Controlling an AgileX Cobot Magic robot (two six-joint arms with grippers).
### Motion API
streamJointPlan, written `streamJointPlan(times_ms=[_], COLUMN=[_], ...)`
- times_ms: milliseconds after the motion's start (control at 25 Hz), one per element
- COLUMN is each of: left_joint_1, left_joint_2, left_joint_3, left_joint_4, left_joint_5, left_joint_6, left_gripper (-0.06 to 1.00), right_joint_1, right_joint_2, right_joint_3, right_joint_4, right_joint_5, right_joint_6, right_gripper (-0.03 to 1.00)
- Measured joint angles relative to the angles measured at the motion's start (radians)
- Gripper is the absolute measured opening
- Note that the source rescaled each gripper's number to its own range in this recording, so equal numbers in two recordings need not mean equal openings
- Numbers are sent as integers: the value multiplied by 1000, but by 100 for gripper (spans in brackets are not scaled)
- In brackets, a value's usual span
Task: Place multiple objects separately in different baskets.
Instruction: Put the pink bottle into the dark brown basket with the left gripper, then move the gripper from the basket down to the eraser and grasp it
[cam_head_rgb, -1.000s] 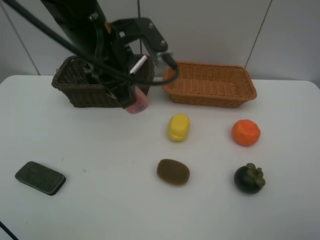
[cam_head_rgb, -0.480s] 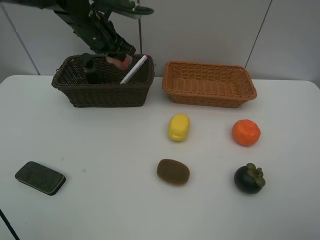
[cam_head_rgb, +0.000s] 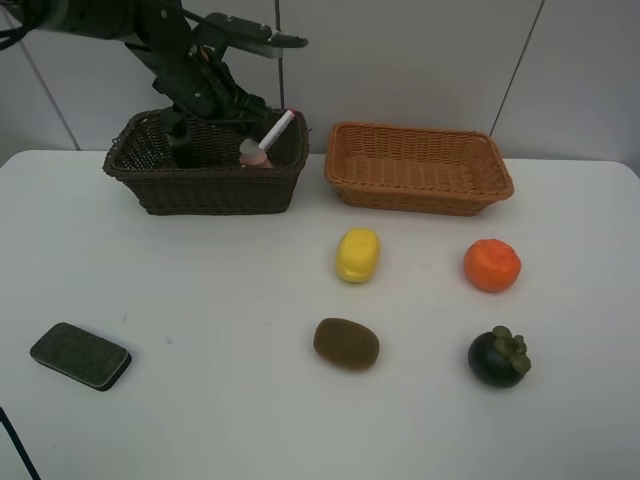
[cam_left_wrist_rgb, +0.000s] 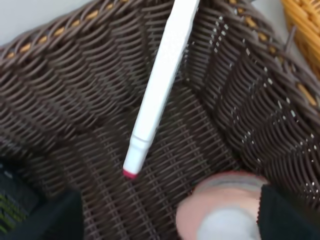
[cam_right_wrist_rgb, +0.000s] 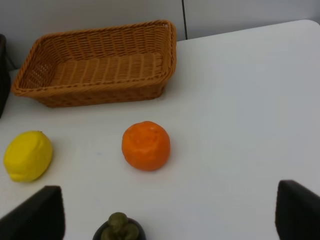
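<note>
Now the left gripper stands spread wide over the dark basket, the bottle loose between its jaws beside the marker. Lifting askew could snag the bottle on a finger or knock the leaning marker over the rim. Right gripper hangs spread and empty well short of the orange

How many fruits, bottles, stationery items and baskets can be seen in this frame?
Fruits: 4 (lemon, orange, kiwi, mangosteen)
Bottles: 2 (pink bottle, dark bottle)
Stationery: 2 (marker, eraser)
Baskets: 2 (dark brown basket, orange-tan basket)
Total: 10
</note>
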Motion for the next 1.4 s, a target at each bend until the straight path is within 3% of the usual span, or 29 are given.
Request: streamJointPlan(times_ms=[80, 320, 400, 560, 680, 800, 1080, 1200, 1400], left_joint_1=[0, 0, 0, 0, 0, 0, -3, -4, -4], left_joint_2=[-14, -39, -39, -62, -123, -220, -423, -439, -439], left_joint_3=[-42, -237, -254, -199, -95, 67, 390, 461, 533], left_joint_4=[0, -4, 9, 19, -36, -71, -71, -70, -70], left_joint_5=[97, 598, 700, 728, 730, 730, 731, 731, 693], left_joint_6=[-28, -94, -122, -172, -185, -197, -241, -98, 358], left_gripper=[92, 92, 92, 92, 92, 92, 92, 92, 92], right_joint_1=[0, 0, 0, 0, 0, 0, 0, 0, 0], right_joint_2=[0, 0, 0, 0, 0, 0, 0, 0, 0], right_joint_3=[0, 0, 0, 0, 0, 0, 0, 0, 0], right_joint_4=[0, 0, 0, 0, 0, 0, 0, 0, 0], right_joint_5=[0, 0, 0, 0, 0, 0, 0, 0, 0], right_joint_6=[0, 0, 0, 0, 0, 0, 0, 0, 0], right_gripper=[99, 99, 99, 99, 99, 99, 99, 99, 99])
